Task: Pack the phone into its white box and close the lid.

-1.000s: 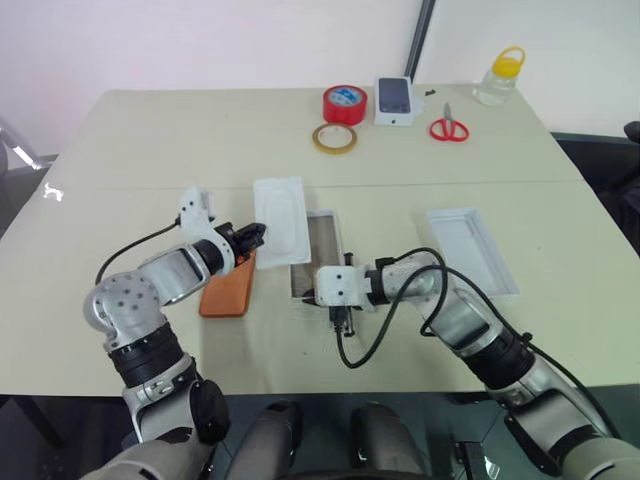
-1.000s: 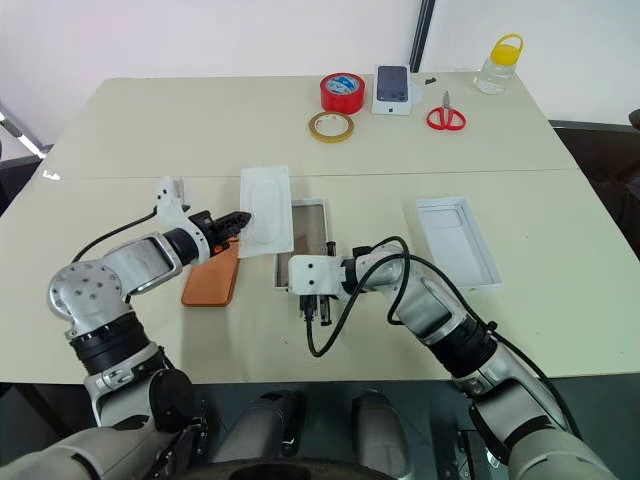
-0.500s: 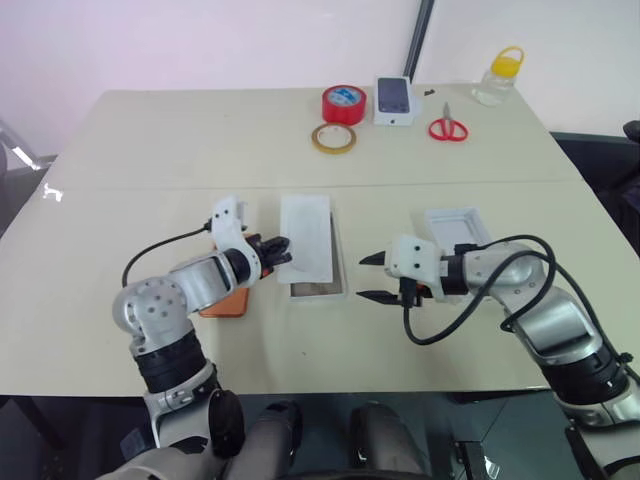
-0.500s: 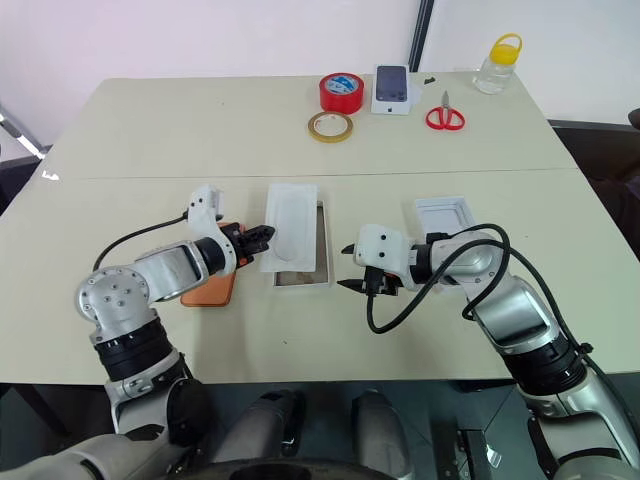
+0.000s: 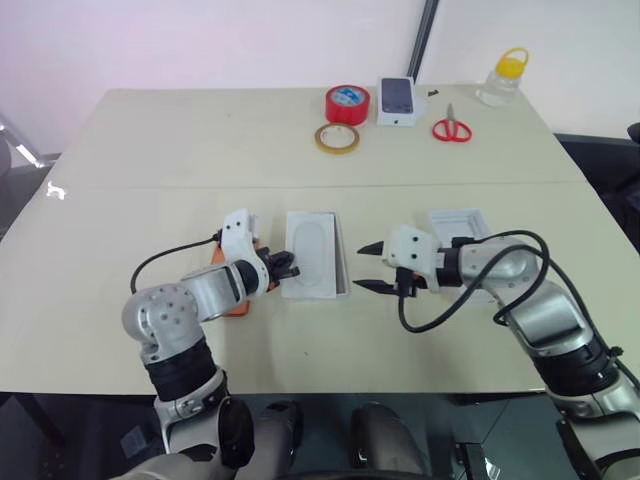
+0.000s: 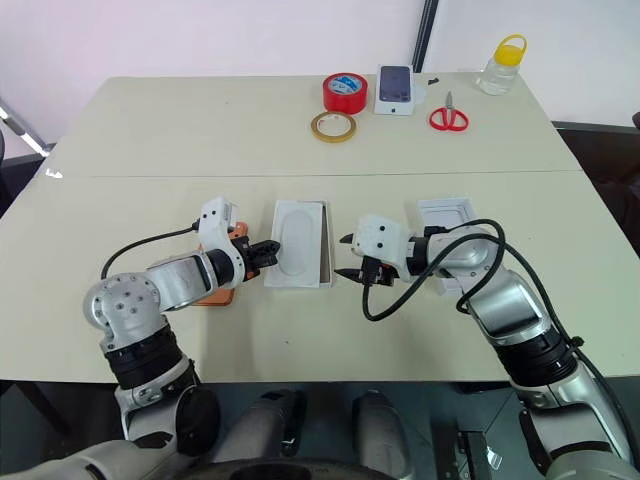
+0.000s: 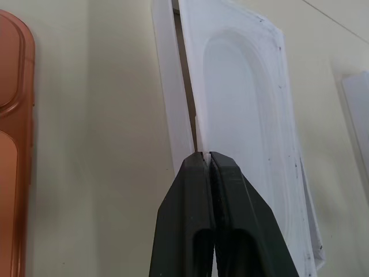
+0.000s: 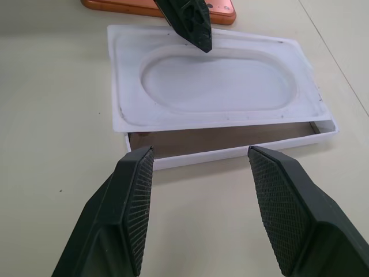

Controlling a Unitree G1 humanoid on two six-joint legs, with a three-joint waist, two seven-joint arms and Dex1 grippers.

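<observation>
- The white box [image 5: 318, 268] is seen in the middle of the frame, on the worktop [image 5: 150, 150]. A flat white insert [image 8: 213, 86] with an oval dip is laid on top of it, a bit off to one side, so a strip of the brown inside is left showing.
- The left tool [image 5: 289, 266] is pinched narrow on the near edge of the insert. This is likely done so the insert can be set into the box or slid straight.
- The phone [image 6: 214, 288] is left flat on the worktop just to the left of the box, partly hidden by the left arm. It has not been packed yet.
- The right tool [image 6: 348, 256] is held wide and empty, just to the right of the box. It is probably kept close so the box can be steadied or the phone fetched next.
- The lid [image 5: 462, 224] is parked to the right of the middle, behind the right arm, out of the way until it is needed.
- Tape rolls [image 5: 345, 103], scissors [image 5: 451, 129], a small box with a phone picture [image 5: 396, 98] and a bottle [image 5: 500, 80] are kept at the top of the frame, well apart.
</observation>
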